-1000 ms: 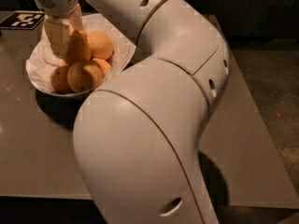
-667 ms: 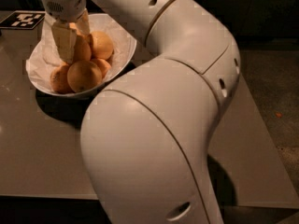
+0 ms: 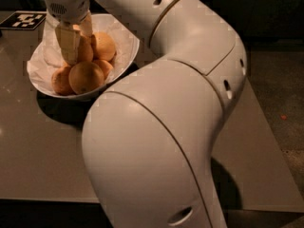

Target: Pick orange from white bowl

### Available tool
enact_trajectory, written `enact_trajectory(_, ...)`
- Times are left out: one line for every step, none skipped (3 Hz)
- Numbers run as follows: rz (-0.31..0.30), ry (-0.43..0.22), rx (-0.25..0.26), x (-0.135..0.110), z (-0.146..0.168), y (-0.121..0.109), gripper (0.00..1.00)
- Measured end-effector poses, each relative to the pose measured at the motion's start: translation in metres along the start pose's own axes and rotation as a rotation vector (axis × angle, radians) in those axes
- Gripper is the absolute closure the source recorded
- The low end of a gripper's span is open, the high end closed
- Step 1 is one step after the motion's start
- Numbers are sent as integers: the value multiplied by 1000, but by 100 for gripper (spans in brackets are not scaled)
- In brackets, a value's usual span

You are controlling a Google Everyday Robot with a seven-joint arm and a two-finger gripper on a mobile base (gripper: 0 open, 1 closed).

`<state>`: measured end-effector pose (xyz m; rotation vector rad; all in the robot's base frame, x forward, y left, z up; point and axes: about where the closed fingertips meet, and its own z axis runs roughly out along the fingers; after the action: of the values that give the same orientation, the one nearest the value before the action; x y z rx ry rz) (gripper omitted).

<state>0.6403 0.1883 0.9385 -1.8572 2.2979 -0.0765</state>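
Observation:
The white bowl (image 3: 124,61) stands at the table's far left, lined with crumpled white paper (image 3: 46,46). It holds several oranges. My gripper (image 3: 76,51) reaches down into the bowl from above, at the top of the pile. It is right against a pale orange (image 3: 88,52) in the middle of the heap. Other oranges lie around it: one behind at the right (image 3: 105,44), a large one in front (image 3: 86,77) and one at the front left (image 3: 60,80). My gripper hides part of the pile.
My big white arm (image 3: 171,127) arches over the grey table (image 3: 38,156) and blocks its middle and right. A black-and-white marker tag (image 3: 23,20) lies behind the bowl at the far left. The table's right edge (image 3: 266,141) borders a dark floor.
My gripper has sunk slightly deeper among the oranges. My elbow has swung to the right and up. The bowl and the oranges have not moved.

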Motion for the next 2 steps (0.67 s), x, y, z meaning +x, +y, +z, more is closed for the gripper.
enact_trajectory(0, 0, 0, 0, 4, 1, 71)
enact_trajectory(0, 0, 0, 0, -2, 0, 93)
